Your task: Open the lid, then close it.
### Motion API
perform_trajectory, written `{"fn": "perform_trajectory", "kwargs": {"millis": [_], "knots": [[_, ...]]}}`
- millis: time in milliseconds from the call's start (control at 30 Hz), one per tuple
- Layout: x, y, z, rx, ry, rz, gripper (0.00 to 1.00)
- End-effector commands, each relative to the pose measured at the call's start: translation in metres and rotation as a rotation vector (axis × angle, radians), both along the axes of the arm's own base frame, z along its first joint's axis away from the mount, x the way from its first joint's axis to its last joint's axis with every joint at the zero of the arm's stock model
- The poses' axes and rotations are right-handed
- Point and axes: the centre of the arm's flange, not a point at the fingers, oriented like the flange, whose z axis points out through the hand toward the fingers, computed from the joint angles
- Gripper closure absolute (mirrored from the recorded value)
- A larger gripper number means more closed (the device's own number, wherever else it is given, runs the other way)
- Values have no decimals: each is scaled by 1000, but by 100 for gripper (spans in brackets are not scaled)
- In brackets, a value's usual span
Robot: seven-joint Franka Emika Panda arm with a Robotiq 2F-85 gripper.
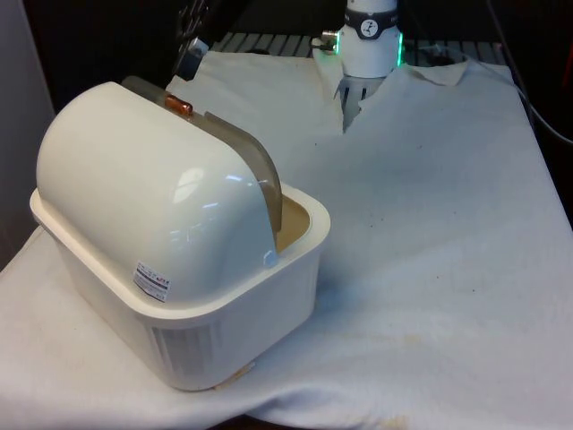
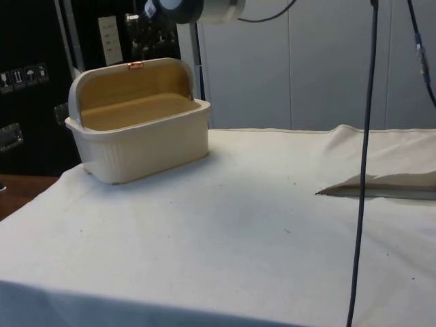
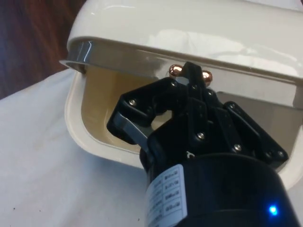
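A cream bread box stands at the front view's left with its back turned to that camera. Its roll-top lid is raised, and the tan inside lies open in the side view. A copper handle sits on the lid's edge at the top of the dome. My black gripper hangs just above and behind that handle, apart from it. In the wrist view the fingertips meet in a point between the handle's two copper knobs. The gripper is shut with nothing in it.
White cloth covers the table, wrinkled near the robot's base. The box stands close to the table's edge at the front view's left. A black cable hangs down in the side view.
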Motion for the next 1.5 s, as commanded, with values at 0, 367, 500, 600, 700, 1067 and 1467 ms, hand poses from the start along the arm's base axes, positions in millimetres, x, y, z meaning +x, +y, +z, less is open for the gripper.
{"fn": "perform_trajectory", "kwargs": {"millis": [0,367,500,600,700,1067,1467], "knots": [[5,-1,-2,0,4,-1,100],[19,-11,16,-2,33,16,100],[26,-15,26,4,51,24,100],[28,-16,29,8,61,28,100],[30,-16,31,17,82,35,100],[34,-15,30,60,174,63,100],[37,-20,30,63,247,91,100]]}}
